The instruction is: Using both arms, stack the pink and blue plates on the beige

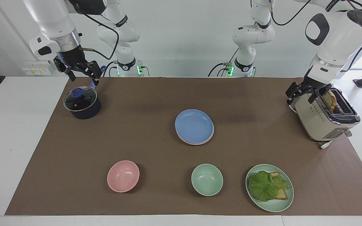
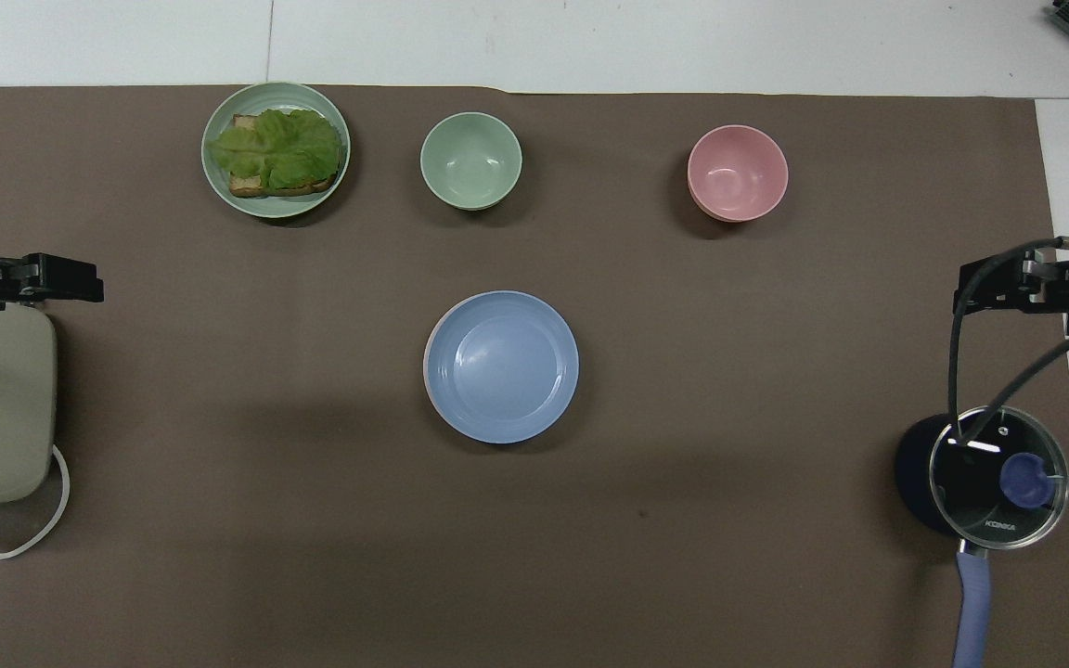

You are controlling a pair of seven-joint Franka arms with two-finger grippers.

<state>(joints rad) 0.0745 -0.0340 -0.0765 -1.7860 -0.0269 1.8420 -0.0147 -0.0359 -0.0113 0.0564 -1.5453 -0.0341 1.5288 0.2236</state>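
The landmark is the stack of shallow round plates at the middle of the brown table mat [image 1: 58, 150].

Nearest the robots, the black two-finger right gripper [image 1: 79, 73] hangs in the air to one side of the dark lidded saucepan [image 1: 82, 103], which stands toward the right arm's end of the table from the stack; its fingers are spread and hold nothing. The black two-finger left gripper [image 1: 300, 95] waits, fingers also spread and empty, just beside the cream-and-steel toaster [image 1: 324, 121], which stands toward the left arm's end.

In the stack, the matte medium-blue plate [image 1: 194, 126] lies on top. Under it only a thin rim of the pale pink plate [image 2: 427, 343] shows, and the cream-beige plate cannot be made out from either view.

Farther from the robots than the stack stand a small pink bowl [image 1: 123, 175], a pale green bowl [image 1: 206, 179] and a pale green plate with lettuce and toast [image 1: 270, 205].
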